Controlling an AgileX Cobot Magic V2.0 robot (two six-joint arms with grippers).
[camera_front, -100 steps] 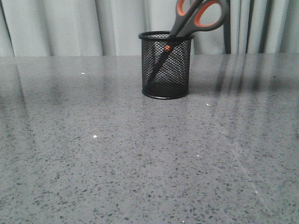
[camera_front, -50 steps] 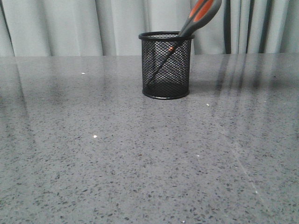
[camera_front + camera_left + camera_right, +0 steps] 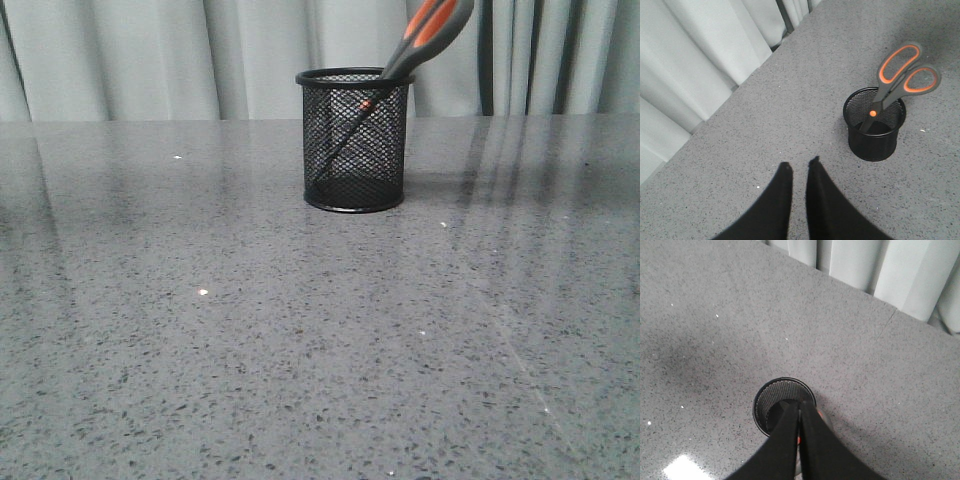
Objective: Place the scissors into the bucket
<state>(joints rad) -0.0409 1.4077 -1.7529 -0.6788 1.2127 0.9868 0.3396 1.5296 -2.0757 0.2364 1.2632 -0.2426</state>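
The black mesh bucket [image 3: 355, 140] stands upright on the grey table, at the back near the middle. The scissors [image 3: 432, 28] stand in it with blades down, leaning right against the rim. Their grey and orange handles stick out above it, and nothing holds them. In the left wrist view the bucket [image 3: 874, 127] and scissors [image 3: 900, 75] stand apart from my left gripper [image 3: 799, 164], which is slightly open and empty. My right gripper [image 3: 799, 407] is shut and empty, high over the bucket [image 3: 765, 402]. It hides most of the scissors [image 3: 823, 419].
The speckled grey table [image 3: 300, 330] stretches wide in front of and beside the bucket. Pale curtains [image 3: 150, 60] hang along the table's far edge. Neither arm shows in the front view.
The scissors have turned in the bucket: their handles showed broadside a second ago and now show edge-on. They have stayed still over the last half second.
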